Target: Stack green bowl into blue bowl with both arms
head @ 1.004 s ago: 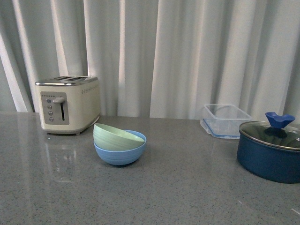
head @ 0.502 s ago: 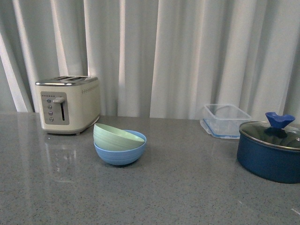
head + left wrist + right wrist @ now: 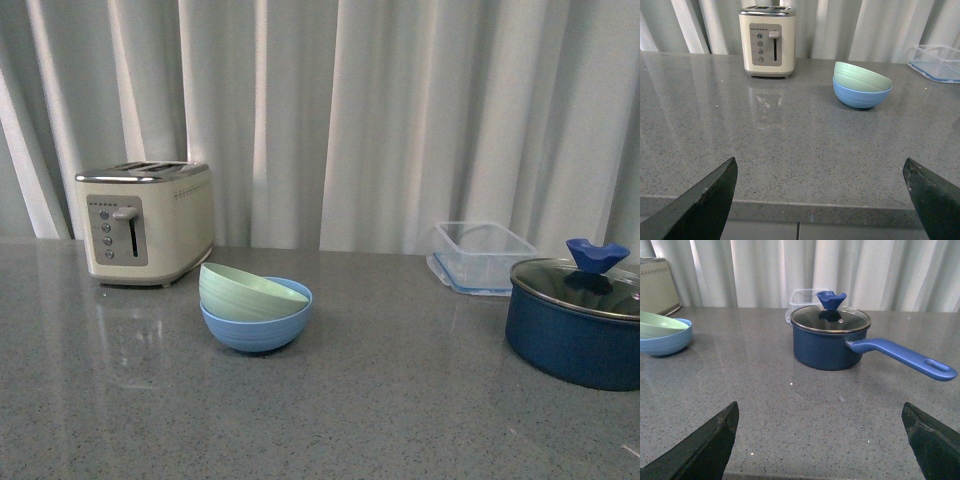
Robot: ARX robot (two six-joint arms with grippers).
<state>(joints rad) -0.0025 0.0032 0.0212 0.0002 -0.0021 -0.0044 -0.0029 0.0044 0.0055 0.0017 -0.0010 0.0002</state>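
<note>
The green bowl (image 3: 243,289) sits tilted inside the blue bowl (image 3: 258,328) on the grey counter, left of centre in the front view. Both also show in the left wrist view, green bowl (image 3: 860,78) in blue bowl (image 3: 860,97), and at the edge of the right wrist view, green bowl (image 3: 659,323) in blue bowl (image 3: 667,342). Neither arm shows in the front view. My left gripper (image 3: 820,192) is open and empty at the counter's near edge, far from the bowls. My right gripper (image 3: 820,432) is open and empty above the counter's near edge.
A cream toaster (image 3: 148,223) stands behind the bowls to the left. A clear plastic container (image 3: 482,255) is at the back right. A dark navy pot with a glass lid (image 3: 582,320) stands at the right, its long handle (image 3: 902,357) sticking out sideways.
</note>
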